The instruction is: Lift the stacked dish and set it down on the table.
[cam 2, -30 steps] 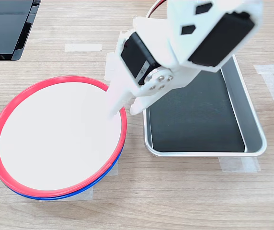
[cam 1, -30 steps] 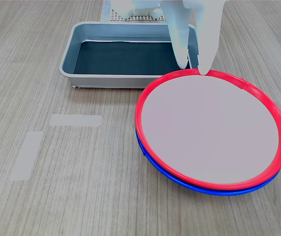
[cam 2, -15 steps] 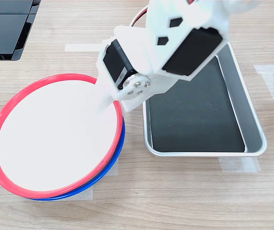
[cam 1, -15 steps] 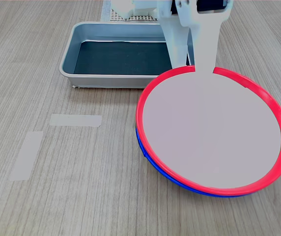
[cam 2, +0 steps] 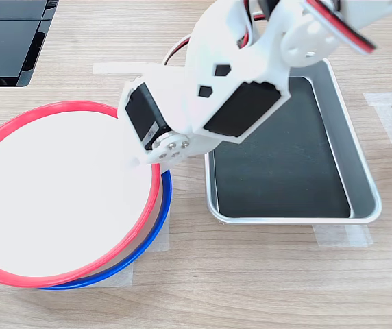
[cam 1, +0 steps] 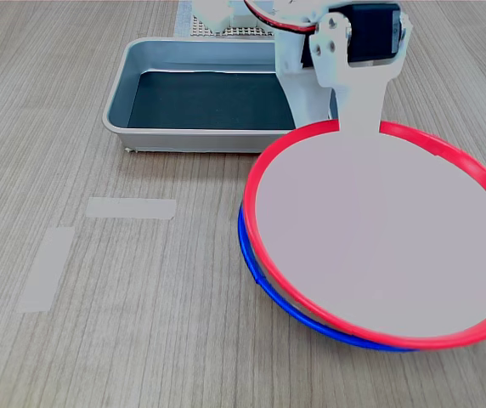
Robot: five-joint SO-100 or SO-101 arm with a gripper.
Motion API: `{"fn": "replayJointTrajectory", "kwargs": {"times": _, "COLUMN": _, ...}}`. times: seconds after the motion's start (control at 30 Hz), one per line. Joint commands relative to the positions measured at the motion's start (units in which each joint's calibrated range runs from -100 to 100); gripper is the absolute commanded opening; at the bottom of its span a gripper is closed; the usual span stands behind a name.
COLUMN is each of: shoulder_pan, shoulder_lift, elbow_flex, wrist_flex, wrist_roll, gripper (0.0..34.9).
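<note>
Pincer (cam 1: pixel 351 127) clamped on red dish (cam 1: pixel 383 234) rim only; may slip, drop onto blue plate (cam 2: pixel 156 221).

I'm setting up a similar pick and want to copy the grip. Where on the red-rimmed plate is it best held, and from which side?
Probably at the raised rim on the tray side, one finger over the flat centre and one outside. The red-rimmed plate is shallow and wide, so only its edge fits between the fingers. The gripper is at that edge, and the plate sits offset over the blue-rimmed plate.
</note>
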Motion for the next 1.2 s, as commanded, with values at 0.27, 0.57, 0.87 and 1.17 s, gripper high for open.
{"fn": "replayJointTrajectory", "kwargs": {"times": 0.27, "shoulder_pan": -0.09, "shoulder_lift": -5.92, "elbow_flex": 0.4, "wrist_flex": -1.05, "wrist_roll": -0.98, "gripper": 0.1}}
{"fn": "replayJointTrajectory", "kwargs": {"times": 0.57, "shoulder_pan": 4.99, "shoulder_lift": -20.68, "elbow_flex": 5.04, "wrist_flex": -1.79, "wrist_roll": -5.32, "gripper": 0.0}}
{"fn": "replayJointTrajectory", "kwargs": {"times": 0.87, "shoulder_pan": 21.37, "shoulder_lift": -22.64, "elbow_flex": 10.5, "wrist_flex": -7.74, "wrist_roll": -5.08, "gripper": 0.0}}
{"fn": "replayJointTrajectory", "kwargs": {"times": 1.17, "shoulder_pan": 29.37, "shoulder_lift": -14.79, "elbow_flex": 17.15, "wrist_flex": -20.36, "wrist_roll": -2.49, "gripper": 0.0}}
